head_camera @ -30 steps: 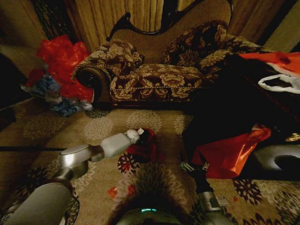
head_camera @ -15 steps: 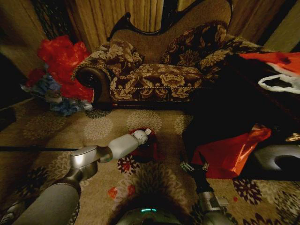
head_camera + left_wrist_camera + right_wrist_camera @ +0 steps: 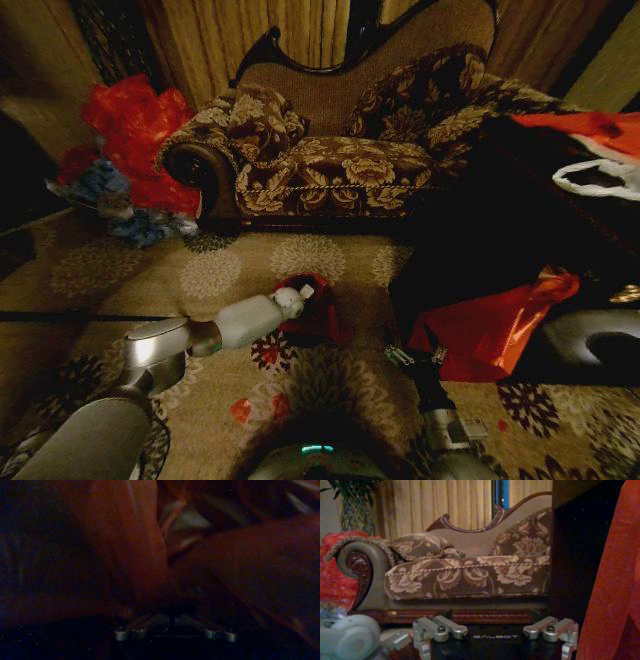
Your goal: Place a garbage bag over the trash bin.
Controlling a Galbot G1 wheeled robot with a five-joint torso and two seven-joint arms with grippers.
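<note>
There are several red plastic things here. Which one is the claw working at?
The small crinkly garbage bag on the carpet mid-room, at the left claw. The smooth bag lies to the right; the red heap sits beside the sofa.

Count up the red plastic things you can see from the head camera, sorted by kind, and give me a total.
Small garbage bag on the carpet at the left end effector: 1
Larger smooth red-orange bag: 1
Heap of red plastic beside the sofa: 1
Red piece at the top right edge: 1
Total: 4

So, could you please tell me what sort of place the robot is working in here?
Most likely a home living room: an ornate floral sofa with a carved wooden frame, a patterned carpet and long curtains behind it.
</note>
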